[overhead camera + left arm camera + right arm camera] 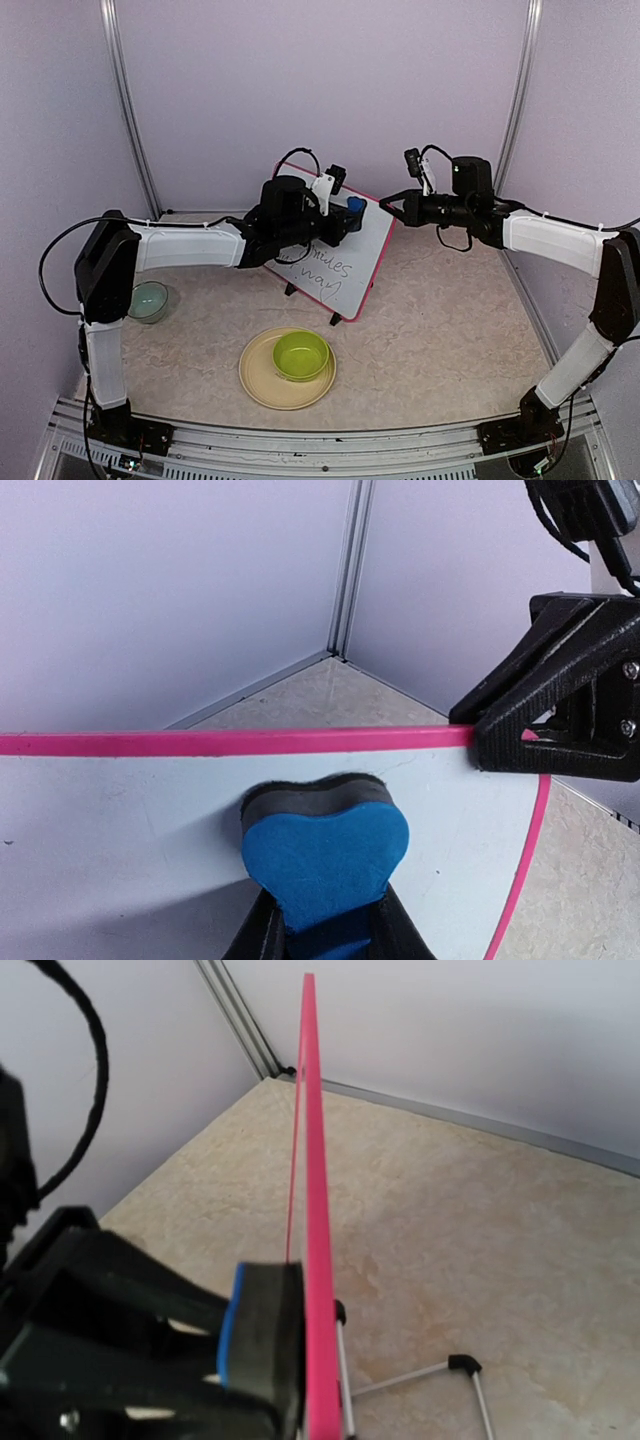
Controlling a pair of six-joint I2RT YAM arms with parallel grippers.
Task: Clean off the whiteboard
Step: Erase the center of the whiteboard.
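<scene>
your left gripper (325, 935) is clenched on the blue heart-shaped eraser (325, 855), pressing it flat against the whiteboard (350, 265) just under the top edge of its pink frame. your right gripper (392, 204) is pinched tight on the frame at the board's top right corner. the board stands tilted on its black feet mid-tabletop, towards the far edge. dark handwriting shows below the arm; the lower line reads like "way", the upper one i can't make out. beige marbled tabletop (450, 310), lilac walls, metal corner posts. green bowl (301, 355) on a cream plate (262, 385) near the front edge, teal bowl (149, 300) by the left edge.
</scene>
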